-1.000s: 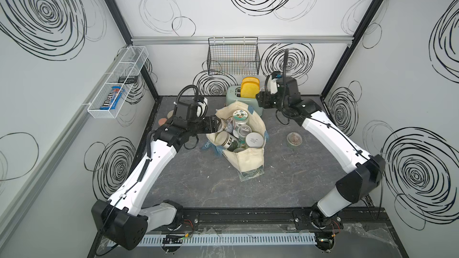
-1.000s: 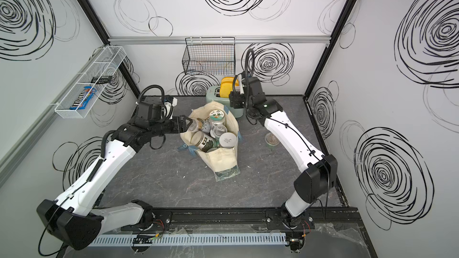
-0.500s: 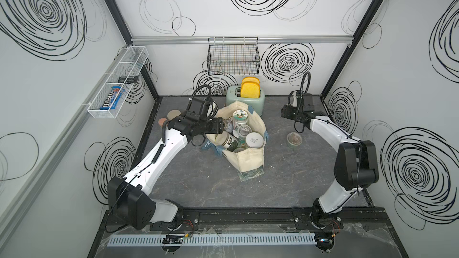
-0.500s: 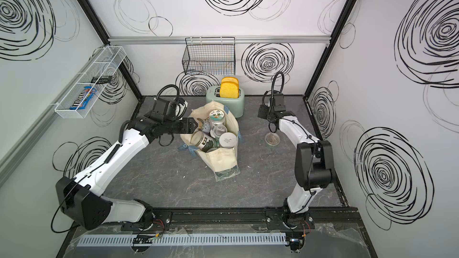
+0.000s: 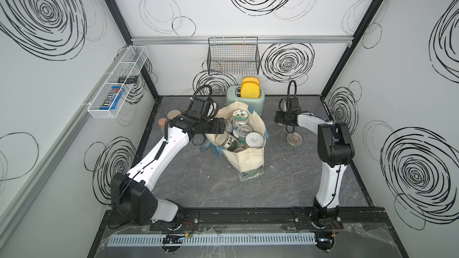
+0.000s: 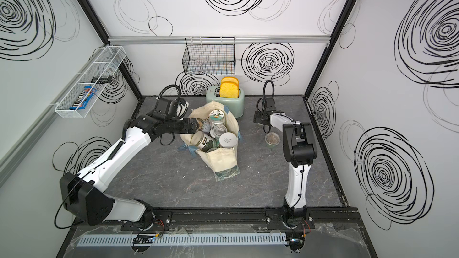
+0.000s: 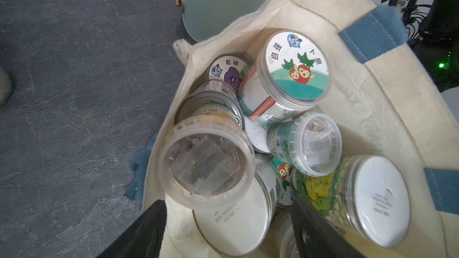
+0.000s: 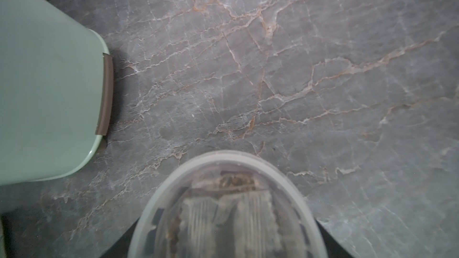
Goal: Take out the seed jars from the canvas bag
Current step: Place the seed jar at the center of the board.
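Left gripper (image 7: 227, 204), spread wide and holding nothing, hangs over the bag (image 7: 360, 100) at its 9 o'clock rim. A clear-lidded jar (image 7: 206, 162) sits just past its tips, with more jars (image 7: 293, 75) beyond, one lid (image 7: 228, 70) reading 乾坤. Right gripper (image 8: 228, 222) straddles a tub (image 5: 294, 138) on the table at the bag's 3 o'clock; whether it grips is unclear.
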{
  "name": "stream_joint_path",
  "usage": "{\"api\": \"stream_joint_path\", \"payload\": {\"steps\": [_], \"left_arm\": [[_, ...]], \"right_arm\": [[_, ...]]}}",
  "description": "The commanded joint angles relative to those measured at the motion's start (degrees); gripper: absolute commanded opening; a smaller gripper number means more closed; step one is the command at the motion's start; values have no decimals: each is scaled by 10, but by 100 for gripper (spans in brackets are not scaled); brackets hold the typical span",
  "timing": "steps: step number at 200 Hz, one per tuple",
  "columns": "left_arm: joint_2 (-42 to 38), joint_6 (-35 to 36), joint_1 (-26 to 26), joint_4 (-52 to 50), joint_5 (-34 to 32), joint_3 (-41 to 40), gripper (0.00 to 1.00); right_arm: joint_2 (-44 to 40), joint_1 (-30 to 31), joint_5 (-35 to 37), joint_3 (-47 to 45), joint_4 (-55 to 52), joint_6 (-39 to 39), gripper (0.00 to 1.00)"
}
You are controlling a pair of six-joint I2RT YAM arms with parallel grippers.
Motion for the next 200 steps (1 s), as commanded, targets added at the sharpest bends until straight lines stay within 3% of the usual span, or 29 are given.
{"api": "stream_joint_path", "payload": {"steps": [1,34,100,200], "left_arm": [[13,7,1,4,-5,4,83],[24,11,-3,-7,-38,10,82],[51,11,-20,-19,-78,18,86],[91,-17,-15,42,7,46,87]], "right_arm": [[1,3,11,-2,8,-6,81],[-22,2,0,1,-16,-9,92],[-112,1,-42,28,-96,-11,100],[-283,0,-167,-46,-83,-3,98]]}}
